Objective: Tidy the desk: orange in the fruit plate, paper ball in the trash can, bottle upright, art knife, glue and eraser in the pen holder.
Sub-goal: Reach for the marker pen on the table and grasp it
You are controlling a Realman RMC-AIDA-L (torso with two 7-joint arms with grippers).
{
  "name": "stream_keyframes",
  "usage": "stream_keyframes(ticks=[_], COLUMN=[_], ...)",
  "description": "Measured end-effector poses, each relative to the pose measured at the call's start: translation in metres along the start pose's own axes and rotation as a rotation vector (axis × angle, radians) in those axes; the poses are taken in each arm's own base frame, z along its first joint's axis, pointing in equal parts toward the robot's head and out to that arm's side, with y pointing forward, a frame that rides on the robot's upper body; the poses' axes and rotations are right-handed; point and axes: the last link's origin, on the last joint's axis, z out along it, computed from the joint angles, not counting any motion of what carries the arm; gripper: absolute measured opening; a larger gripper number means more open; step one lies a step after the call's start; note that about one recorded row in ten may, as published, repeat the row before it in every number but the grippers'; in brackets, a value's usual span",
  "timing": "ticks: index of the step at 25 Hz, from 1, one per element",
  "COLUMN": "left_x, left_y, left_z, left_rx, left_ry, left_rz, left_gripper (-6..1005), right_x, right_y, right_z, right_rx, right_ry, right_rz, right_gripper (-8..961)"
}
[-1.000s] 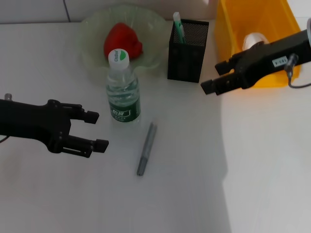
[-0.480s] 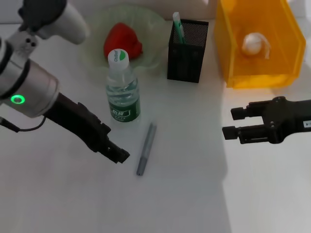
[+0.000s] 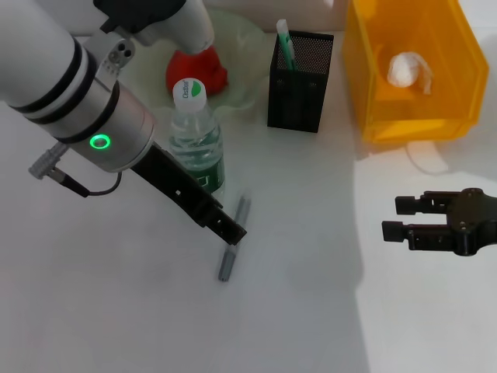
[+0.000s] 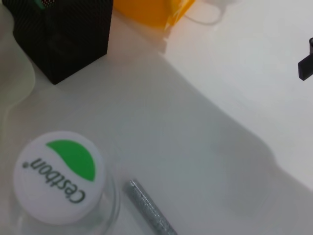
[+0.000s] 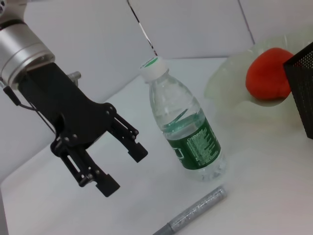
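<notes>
Bottle (image 4: 58, 176) cap reads "Cestbon" (green leaf logo); glue (image 4: 149, 214) beside.

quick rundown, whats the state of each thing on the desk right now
orange: in the fruit plate
bottle: upright, capped
art knife: standing in the pen holder
glue: lying on the desk
paper ball: in the trash can
left pincer: open above the glue
right pincer: open, empty

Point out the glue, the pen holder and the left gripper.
glue (image 3: 233, 245), head view, middle of the grey stick.
pen holder (image 3: 299, 93), head view, front mesh wall.
left gripper (image 5: 124, 169), right wrist view, between its open fingertips.
</notes>
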Motion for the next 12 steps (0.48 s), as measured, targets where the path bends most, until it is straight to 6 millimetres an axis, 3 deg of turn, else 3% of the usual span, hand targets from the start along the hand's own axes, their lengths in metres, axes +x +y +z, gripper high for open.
stream_keyframes(ticks=[11, 12], left_x=[0.009, 0.005], left_y=[0.011, 0.01], left_z=[0.022, 0.032], left_rx=[0.039, 0.028], left_ry=[-0.01, -0.028], left_rz=[-0.075, -0.085], left_gripper=[834, 833], right_x=[0.016, 0.019], right_y=[-0.005, -0.005], right_z=[-0.006, -0.007], right_rx=[0.02, 0.02], right_ry=[-0.056, -0.062], right_rz=[0.043, 0.052], right_gripper=[685, 685])
